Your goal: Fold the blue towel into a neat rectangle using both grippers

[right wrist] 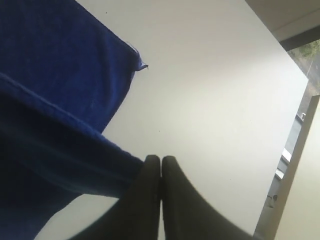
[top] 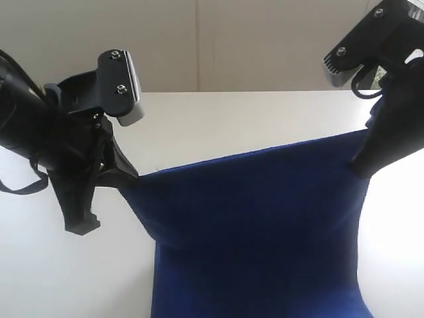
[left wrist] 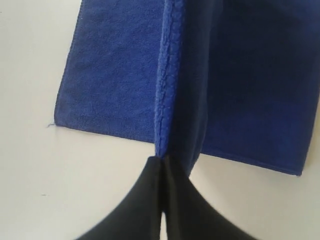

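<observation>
Left gripper (top: pixel 127 176): I see it clamped on one upper corner of the blue towel (top: pixel 255 225), jaws pressed together with only cloth between them

Left wrist view: the two dark fingers (left wrist: pixel 142 205) meet at a narrow point, and the hemmed edge of the towel (left wrist: pixel 172 90) rises straight out of that pinch as a raised fold

Right gripper (top: pixel 361 169): it is closed on the opposite upper corner, on the right of the exterior view, and its black tip overlaps the towel's side edge

Right wrist view: the fingers (right wrist: pixel 145 200) lie tight against each other, and a drawn band of blue cloth (right wrist: pixel 60 155) runs into their tips from one side

Towel position: the top edge is lifted and stretched between the two grippers, sagging a little toward the left one. The rest hangs down toward the bottom of the exterior view

Lower layer: in both wrist views I see part of the towel lying flat on the white table (top: pixel 232 116), under the lifted part

Loose threads: a short thread sticks out at one flat corner (left wrist: pixel 50 125), and another at the corner in the right wrist view (right wrist: pixel 142 66)

Surroundings: a pale wall (top: pixel 199 40) stands behind the table

Arms: the two are well apart, one at each side of the cloth
</observation>
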Controlling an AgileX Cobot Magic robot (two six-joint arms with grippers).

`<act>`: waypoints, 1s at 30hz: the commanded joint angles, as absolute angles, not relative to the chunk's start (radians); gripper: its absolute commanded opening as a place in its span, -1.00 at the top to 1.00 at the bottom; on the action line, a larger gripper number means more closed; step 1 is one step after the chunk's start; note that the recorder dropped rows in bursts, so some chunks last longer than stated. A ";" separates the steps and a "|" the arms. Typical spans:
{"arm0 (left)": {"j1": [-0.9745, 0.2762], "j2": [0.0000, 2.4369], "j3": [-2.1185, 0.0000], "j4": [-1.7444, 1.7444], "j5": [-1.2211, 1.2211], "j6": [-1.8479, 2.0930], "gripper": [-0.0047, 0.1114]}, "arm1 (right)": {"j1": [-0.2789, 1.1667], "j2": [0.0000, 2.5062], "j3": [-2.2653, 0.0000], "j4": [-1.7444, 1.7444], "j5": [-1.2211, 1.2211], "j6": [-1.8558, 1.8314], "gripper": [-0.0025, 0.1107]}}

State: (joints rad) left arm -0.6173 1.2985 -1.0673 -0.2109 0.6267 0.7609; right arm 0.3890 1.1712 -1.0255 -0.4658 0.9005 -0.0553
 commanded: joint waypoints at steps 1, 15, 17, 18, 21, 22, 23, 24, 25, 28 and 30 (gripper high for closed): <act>-0.620 1.319 -1.058 -0.172 0.594 0.759 0.92 | 0.389 1.225 -1.022 -0.528 0.856 -0.019 0.96; -0.618 1.434 -1.058 -0.099 0.447 0.755 0.92 | 0.389 1.375 -1.022 -0.748 0.761 0.207 0.96; -0.618 1.453 -1.058 -0.095 0.416 0.755 0.92 | 0.389 1.395 -1.022 -0.780 0.751 0.237 0.96; -0.618 1.463 -1.058 -0.093 0.401 0.755 0.92 | 0.389 1.408 -1.022 -0.798 0.751 0.253 0.96; -0.618 1.492 -1.058 -0.088 0.355 0.755 0.92 | 0.387 1.448 -1.022 -0.852 0.747 0.298 0.96; -0.618 1.499 -1.058 -0.083 0.340 0.755 0.92 | 0.387 1.462 -1.022 -0.867 0.742 0.308 0.96; -0.618 1.507 -1.058 -0.070 0.325 0.755 0.92 | 0.387 1.475 -1.022 -0.881 0.730 0.323 0.96; -0.618 1.515 -1.058 -0.062 0.314 0.755 0.92 | 0.387 1.486 -1.022 -0.891 0.723 0.330 0.96; -0.618 1.524 -1.058 -0.054 0.307 0.755 0.92 | 0.387 1.498 -1.022 -0.908 0.711 0.349 0.96; -0.610 1.548 -1.058 -0.050 0.285 0.755 0.92 | 0.387 1.528 -1.022 -0.977 0.689 0.421 0.96; -0.597 1.561 -1.058 -0.050 0.269 0.755 0.92 | 0.387 1.544 -1.022 -1.027 0.675 0.468 0.96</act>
State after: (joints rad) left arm -0.6112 1.5470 -1.0673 -0.0533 0.2822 0.7609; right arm 0.3890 1.5259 -1.0255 -0.9428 0.6971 0.3952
